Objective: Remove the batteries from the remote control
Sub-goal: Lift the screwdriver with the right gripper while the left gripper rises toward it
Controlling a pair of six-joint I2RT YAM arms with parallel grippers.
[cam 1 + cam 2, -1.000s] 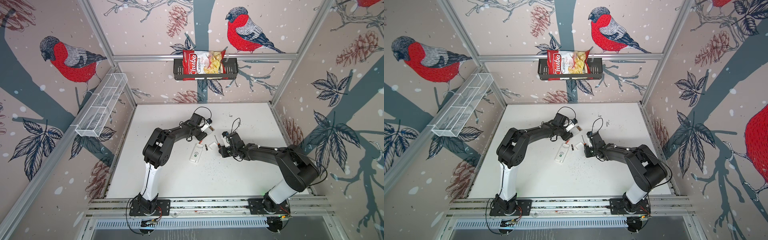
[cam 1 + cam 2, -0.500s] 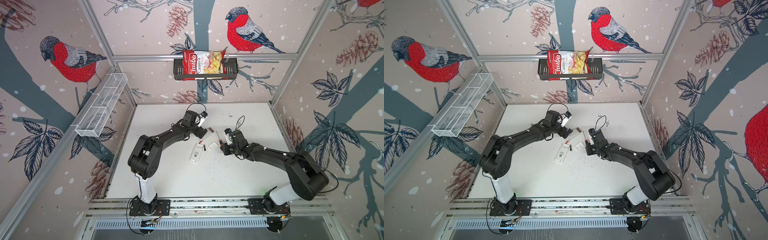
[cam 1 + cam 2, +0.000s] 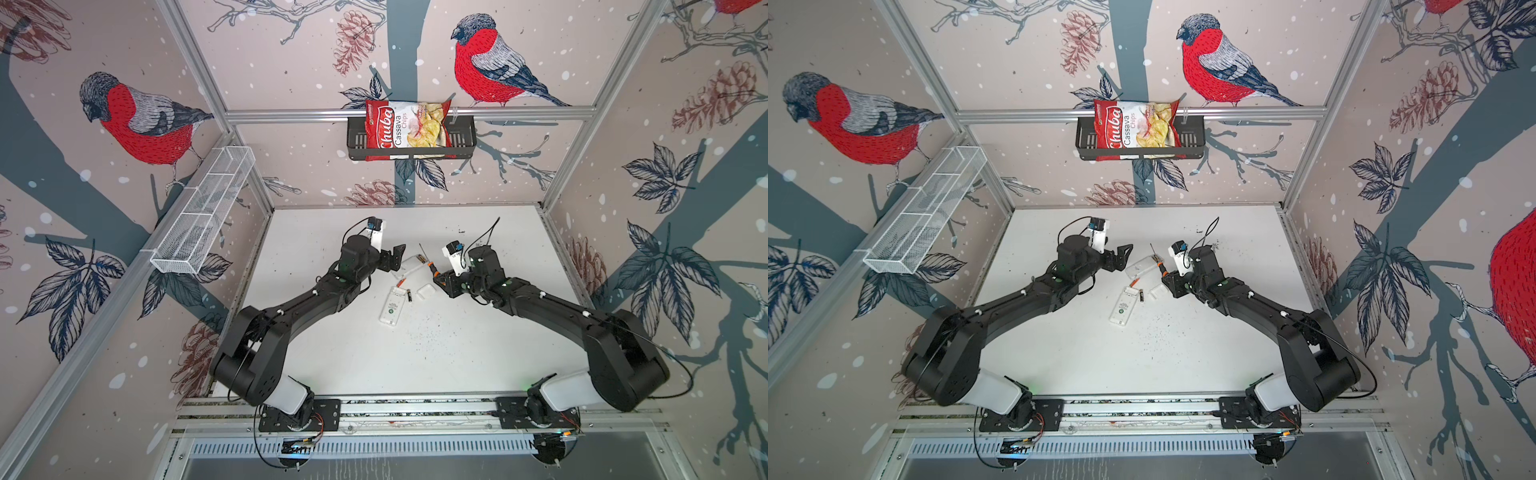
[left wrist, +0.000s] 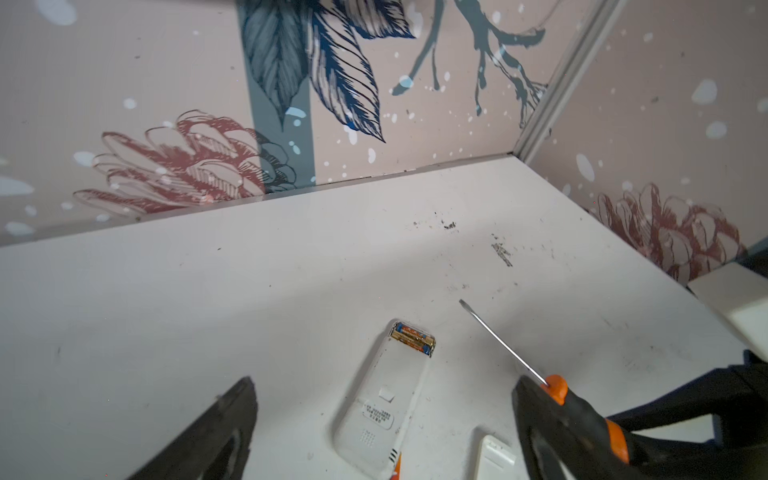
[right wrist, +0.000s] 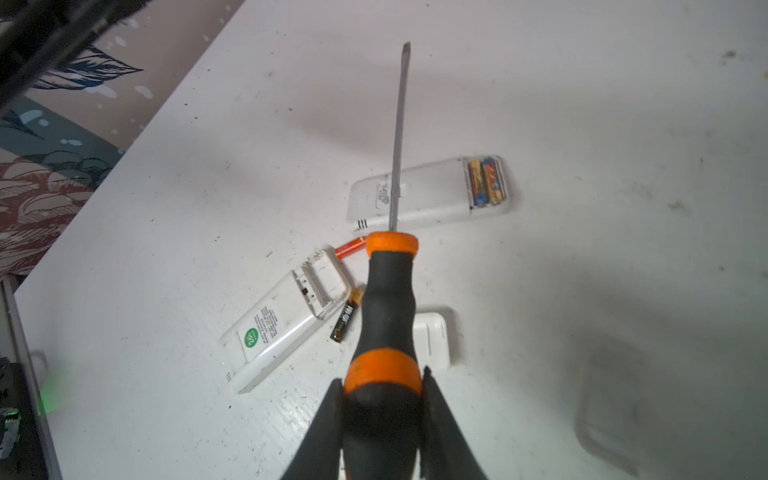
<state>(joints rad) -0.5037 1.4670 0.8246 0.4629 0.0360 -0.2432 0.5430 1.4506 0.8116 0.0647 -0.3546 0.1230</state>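
I take the emptied remote [image 5: 278, 324] as my marker. It lies face down on the white table [image 5: 582, 104] with its green round label up and its battery bay open and bare. A loose black battery [image 5: 345, 322] lies just beside the bay end, along the remote's long edge. An orange battery [image 5: 351, 248] lies at the corner of that same end, partly hidden behind the screwdriver [image 5: 388, 299]. The white battery cover [image 5: 432, 336] lies flat just past the black battery, on the side away from the emptied remote.

Near the emptied remote's bay end, towards the back wall, lies the loaded remote [image 5: 415, 195]. It is also face down, and two more batteries [image 5: 484, 180] sit side by side in its uncovered bay.

My right gripper [image 5: 382, 382] pinches the screwdriver's black-and-orange handle. The steel shaft reaches out over the loaded remote, and I cannot tell whether it touches.

My left gripper [image 3: 395, 259] hangs well above the loaded remote. Its fingers [image 4: 216, 432] are spread wide and hold nothing.
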